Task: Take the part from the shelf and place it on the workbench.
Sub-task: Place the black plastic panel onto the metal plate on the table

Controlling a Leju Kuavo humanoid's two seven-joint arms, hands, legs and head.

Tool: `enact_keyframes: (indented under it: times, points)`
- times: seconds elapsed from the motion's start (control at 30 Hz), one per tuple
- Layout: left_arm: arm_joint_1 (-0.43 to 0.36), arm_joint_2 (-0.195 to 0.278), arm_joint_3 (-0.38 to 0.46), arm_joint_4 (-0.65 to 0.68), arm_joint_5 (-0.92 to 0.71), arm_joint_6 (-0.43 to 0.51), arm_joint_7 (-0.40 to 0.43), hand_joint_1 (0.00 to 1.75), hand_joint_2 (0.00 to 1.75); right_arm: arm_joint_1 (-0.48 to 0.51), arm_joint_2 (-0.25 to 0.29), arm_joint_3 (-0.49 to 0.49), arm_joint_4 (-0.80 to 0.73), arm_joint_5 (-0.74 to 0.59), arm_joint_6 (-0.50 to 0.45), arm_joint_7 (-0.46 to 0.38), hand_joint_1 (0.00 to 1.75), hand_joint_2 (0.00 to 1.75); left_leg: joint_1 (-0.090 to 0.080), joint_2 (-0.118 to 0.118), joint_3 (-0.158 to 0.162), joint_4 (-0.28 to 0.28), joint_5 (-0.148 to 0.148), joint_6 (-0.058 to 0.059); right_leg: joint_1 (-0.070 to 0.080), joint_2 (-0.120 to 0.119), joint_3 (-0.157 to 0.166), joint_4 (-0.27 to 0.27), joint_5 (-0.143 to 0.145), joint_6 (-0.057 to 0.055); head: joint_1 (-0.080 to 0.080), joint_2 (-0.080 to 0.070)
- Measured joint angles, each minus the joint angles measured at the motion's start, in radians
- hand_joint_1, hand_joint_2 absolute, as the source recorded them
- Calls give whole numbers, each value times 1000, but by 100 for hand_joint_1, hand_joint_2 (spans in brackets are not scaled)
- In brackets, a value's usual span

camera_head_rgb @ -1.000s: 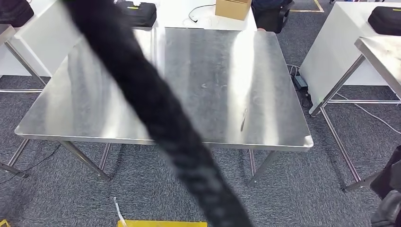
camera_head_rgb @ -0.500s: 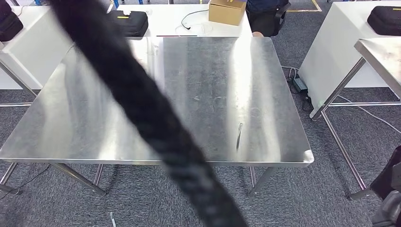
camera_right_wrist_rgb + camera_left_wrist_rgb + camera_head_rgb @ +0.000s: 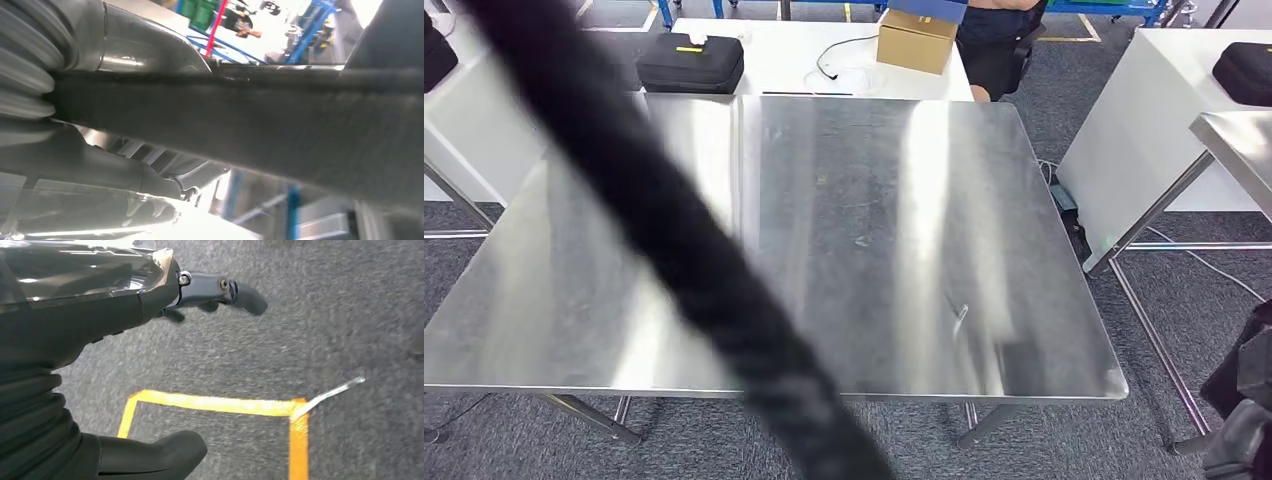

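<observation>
A long black ribbed cable crosses the head view on a slant, close to the camera and above the steel workbench (image 3: 904,230). In the right wrist view the part, a wide flat-sided dark piece, runs straight across my right hand (image 3: 80,155), which grips it; the part hides the fingers. My left hand (image 3: 100,305) hangs over grey carpet. Its dark fingers (image 3: 220,290) and thumb (image 3: 160,452) are apart and hold nothing. The workbench top is bare metal.
Behind the workbench a white table (image 3: 794,55) carries a black case (image 3: 690,62) and a cardboard box (image 3: 916,40); a person (image 3: 994,45) sits there. Another steel table (image 3: 1239,140) and a white table (image 3: 1139,110) are on the right. Yellow tape (image 3: 215,404) marks the floor.
The whole picture has shifted: the camera has moved, and the workbench now sits lower and larger in view. The cable lies further left in the picture.
</observation>
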Motion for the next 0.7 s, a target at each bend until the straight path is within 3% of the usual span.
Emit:
enact_keyframes:
  times: [0.07,0.1,0.13,0.17,0.23,0.3,0.33,0.4,0.47,0.7]
  points:
    - [-1,0,0,0,0,0,0,0,175,-3,-4,2,5,0,0,0,171,175,-2,-3,14,-3,-12,9,3,0,-95,120,-45,-11,0,0]
    - [-1,0,1,0,0,0,-1,0,175,-3,-6,3,8,-1,0,0,171,175,-4,-6,22,-3,-19,10,5,0,-133,151,-67,-16,0,0]
    - [0,0,1,0,0,0,-1,0,175,-4,-7,3,11,-1,0,0,171,175,-6,-9,31,-3,-27,11,7,0,-155,150,-74,-17,0,0]
    - [1,0,2,0,0,0,-1,0,175,-5,-9,4,14,-1,0,0,171,175,-7,-11,42,-4,-35,11,9,0,-162,119,-61,-12,0,0]
    - [1,0,2,0,-1,0,-1,0,175,-9,-11,6,19,-1,0,2,171,175,-10,-16,63,-4,-53,11,15,-1,-146,0,25,2,1,0]
    - [1,0,3,1,-2,0,1,0,175,-13,-15,10,26,1,0,7,171,175,-15,-18,80,-3,-72,5,24,-6,-128,-82,88,-5,0,0]
    - [1,-1,3,1,-3,0,2,0,175,-14,-17,14,29,5,0,12,171,175,-17,-18,86,-1,-77,1,26,-7,-120,-97,106,-16,-1,0]
    - [1,-1,3,2,-7,0,7,0,175,-15,-26,25,35,22,0,26,171,175,-21,-15,94,-6,-83,4,26,-5,-103,-105,121,-25,-5,0]
    - [-1,-1,2,2,-11,-2,12,0,175,-16,-36,42,39,46,0,40,171,175,-22,-12,100,-15,-87,12,23,-2,-96,-110,130,-24,-8,0]
    - [-5,1,-2,2,-27,-9,23,0,175,-18,-86,106,56,129,0,77,171,175,-21,-11,109,-33,-92,2,25,-1,-95,-111,123,-37,-9,0]
